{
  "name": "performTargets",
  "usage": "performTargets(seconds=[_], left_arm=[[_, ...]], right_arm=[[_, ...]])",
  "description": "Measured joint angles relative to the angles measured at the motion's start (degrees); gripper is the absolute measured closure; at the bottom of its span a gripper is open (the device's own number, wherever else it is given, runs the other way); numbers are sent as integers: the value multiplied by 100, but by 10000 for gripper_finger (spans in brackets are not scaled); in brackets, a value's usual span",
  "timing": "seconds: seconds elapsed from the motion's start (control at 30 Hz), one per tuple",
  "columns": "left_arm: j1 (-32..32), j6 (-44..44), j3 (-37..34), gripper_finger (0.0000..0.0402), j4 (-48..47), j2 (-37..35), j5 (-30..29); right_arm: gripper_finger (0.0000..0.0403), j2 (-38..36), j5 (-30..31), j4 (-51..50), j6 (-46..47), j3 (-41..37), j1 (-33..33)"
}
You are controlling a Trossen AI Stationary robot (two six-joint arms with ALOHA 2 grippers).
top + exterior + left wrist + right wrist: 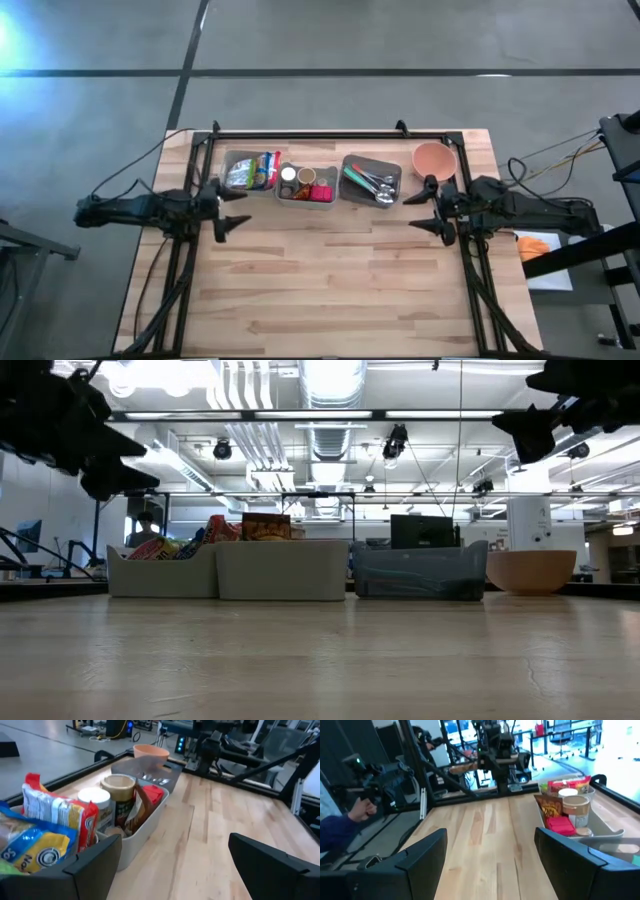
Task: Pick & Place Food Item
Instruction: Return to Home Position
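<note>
- High view: your left end effector [238,208] hangs over the left edge of the bench [330,285], fingers spread wide, nothing held
- Your right end effector [420,211] mirrors it at the right edge, also wide open and empty
- Along the far side of the bench there is a row: left gray bin [226,168] with snack packets [252,172], touching it the right gray bin [305,203] with the seasoning bottles [292,176], then the dark gray bin [378,161] with the spoons [372,184], then an orange bowl [434,160]
- Both end effectors sit near the row but well clear of every bin
- Low view: the same row stands at the far side, packets poking above the left gray bin's rim and the bowl at the right end; both arms are dark shapes high in the top corners, off the bench
- Left wrist view: your own two fingers are far apart with bare bench between them; packets, a white-capped bottle and a brown-lidded bottle sit just beside, in their bins
- Right wrist view: fingers wide apart, empty; the right gray bin with its bottles is to one side, and a person's hand [362,810] in a blue sleeve [332,832] shows beyond the bench edge
</note>
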Motion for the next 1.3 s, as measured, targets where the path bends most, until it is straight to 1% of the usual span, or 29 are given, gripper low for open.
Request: performTargets(seconds=[0.23,0.5,0.7,0.77,1.07,1.3], left_arm=[[0,28,-462,32,335,-115,-38],[-3,47,-481,32,472,-101,-73],[-2,38,-483,32,474,-100,-361],[-2,39,-485,32,474,-86,-402],[-2,-51,-485,32,472,-80,-422],[0,167,-485,32,468,-80,-422]], right_arm=[[106,-530,-2,23,63,-280,3],[106,-1107,-4,158,189,-696,3],[106,-1386,128,526,72,-1125,3],[106,-1441,137,846,28,-1373,1],[106,-1411,250,760,-514,-1384,1],[106,-1137,304,743,-350,-1384,3]])
